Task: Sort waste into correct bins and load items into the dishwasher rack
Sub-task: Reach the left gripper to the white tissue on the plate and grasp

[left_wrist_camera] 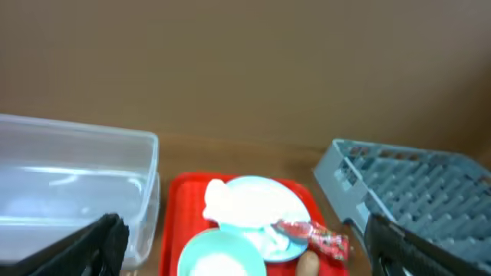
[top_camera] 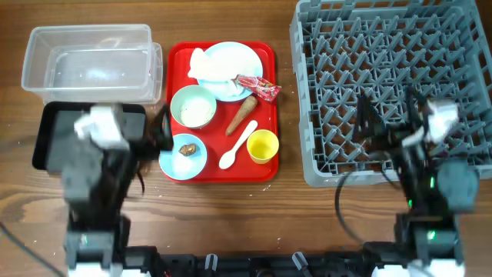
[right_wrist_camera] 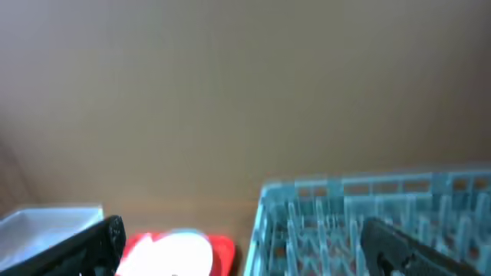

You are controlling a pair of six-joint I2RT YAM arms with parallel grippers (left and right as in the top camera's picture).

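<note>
On the red serving tray (top_camera: 175, 58) a pale blue plate (top_camera: 244, 55) holds crumpled white paper (top_camera: 207, 68) and a red snack wrapper (top_camera: 259, 88). Beside them lie a carrot-like piece (top_camera: 241, 115), a whitish bowl (top_camera: 193, 106) with white grains, a light blue bowl (top_camera: 184, 156) with a brown lump (top_camera: 187, 149), a white spoon (top_camera: 237, 145) and a yellow cup (top_camera: 262, 145). My left gripper (top_camera: 160, 131) is open and empty at the tray's left edge; its wrist view (left_wrist_camera: 245, 257) shows plate, bowl and wrapper (left_wrist_camera: 314, 238). My right gripper (top_camera: 390, 123) is open and empty over the grey dishwasher rack (top_camera: 392, 46).
The clear tub (top_camera: 88, 61) stands at the back left, with the black tray (top_camera: 50, 138) just in front of it under my left arm. The rack (right_wrist_camera: 368, 211) fills the right side. Bare wooden table lies along the front edge.
</note>
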